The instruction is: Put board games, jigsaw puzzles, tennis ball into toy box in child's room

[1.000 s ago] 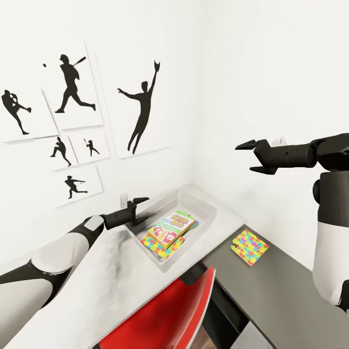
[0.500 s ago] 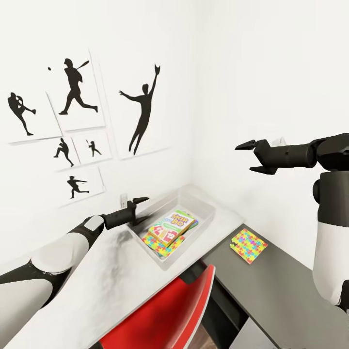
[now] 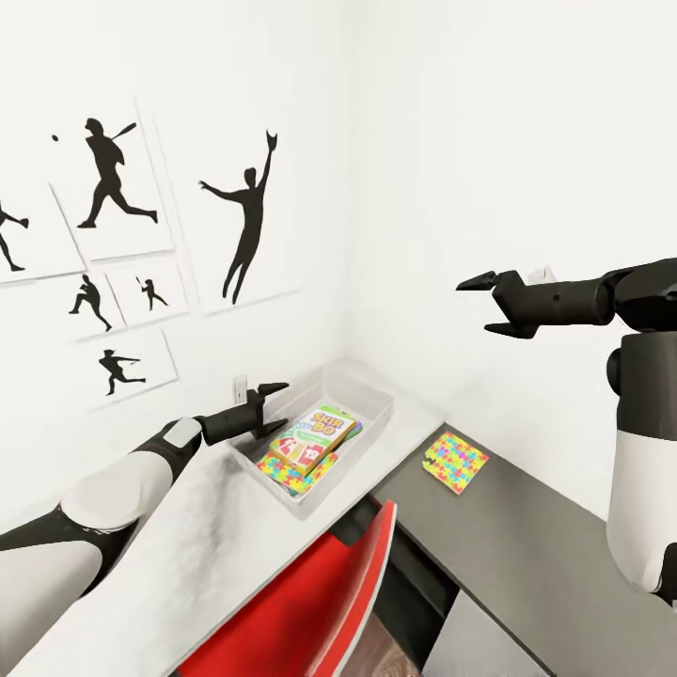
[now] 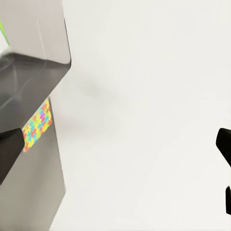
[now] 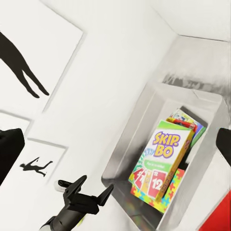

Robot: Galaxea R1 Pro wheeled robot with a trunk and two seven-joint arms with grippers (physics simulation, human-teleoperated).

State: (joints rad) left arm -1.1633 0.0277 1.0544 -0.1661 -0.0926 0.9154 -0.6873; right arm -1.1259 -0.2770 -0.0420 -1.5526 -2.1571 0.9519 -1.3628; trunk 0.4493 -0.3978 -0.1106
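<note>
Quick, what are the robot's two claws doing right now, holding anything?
Left gripper: jaws open, holding nothing.
Right gripper: jaws open, holding nothing.

Toy box [image 3: 371, 418] open at top; access from above unobstructed. Left gripper [image 3: 268, 406] sits at its near-left rim, wall [image 3: 282, 320] close behind. Red chair back [image 3: 329, 602] stands against the counter [image 3: 527, 555] front edge. Air over the loose jigsaw puzzle [image 3: 455, 461] is free; right gripper [image 3: 489, 303] well above.

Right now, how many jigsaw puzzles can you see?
2. One puzzle lies on the dark desk, outside the toy box. The other is inside it under the Skip-Bo game. More may be hidden.
</note>
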